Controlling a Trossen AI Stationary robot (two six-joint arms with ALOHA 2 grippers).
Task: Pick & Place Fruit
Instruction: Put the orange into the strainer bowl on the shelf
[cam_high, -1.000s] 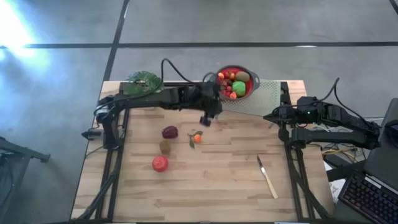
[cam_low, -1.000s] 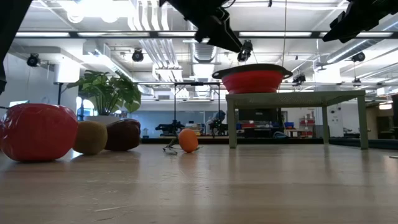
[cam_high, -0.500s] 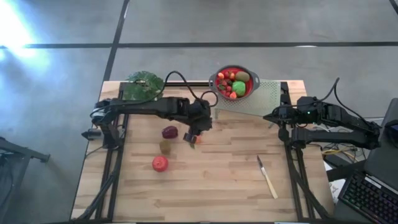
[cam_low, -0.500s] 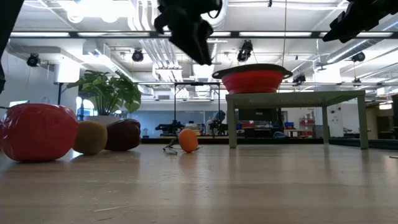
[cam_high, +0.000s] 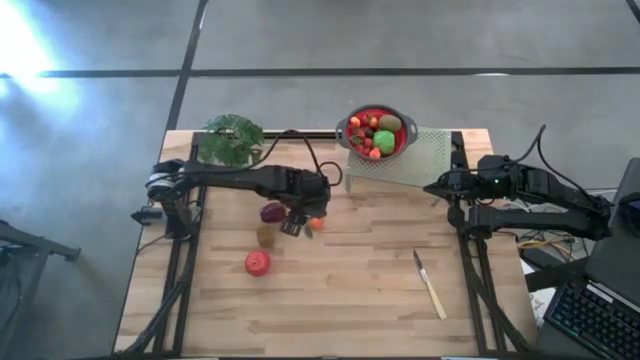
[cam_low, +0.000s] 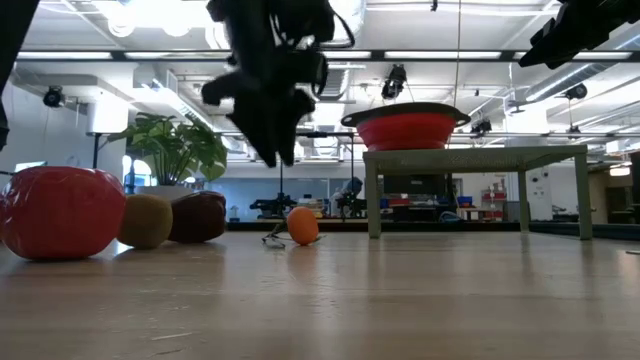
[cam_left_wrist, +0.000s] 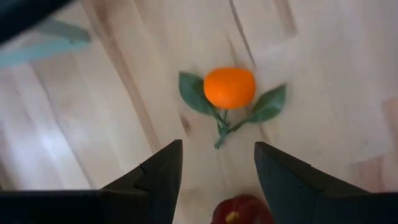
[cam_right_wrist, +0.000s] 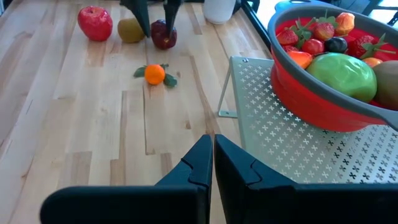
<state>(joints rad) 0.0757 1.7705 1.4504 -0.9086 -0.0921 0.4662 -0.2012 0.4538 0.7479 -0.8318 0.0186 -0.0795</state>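
Note:
Four fruits lie on the wooden table (cam_high: 340, 300): a small orange with green leaves (cam_left_wrist: 229, 87) (cam_high: 317, 223), a dark red fruit (cam_high: 272, 212) (cam_right_wrist: 163, 35), a brown one (cam_high: 265, 236) and a bright red one (cam_high: 257, 263). My left gripper (cam_high: 292, 225) (cam_left_wrist: 217, 168) hangs open above the table, pointing steeply down, just over the dark red fruit's edge (cam_left_wrist: 242, 211) with the orange a little ahead of it. Other fruits fill a red bowl (cam_high: 377, 132). My right gripper (cam_right_wrist: 212, 155) (cam_high: 435, 187) waits shut at the table's right edge.
The red bowl stands on a white perforated rack (cam_high: 415, 160) at the far edge. A leafy potted plant (cam_high: 230, 140) is at the far left. A pale-handled knife (cam_high: 430, 285) lies near the right front. Bare wood stretches along the near side.
My left gripper has come away from the red bowl toward the table's near left, sinking and tipping over until it points steeply down above the dark red fruit and the orange. Its fingers have stayed open. The fruits have not moved.

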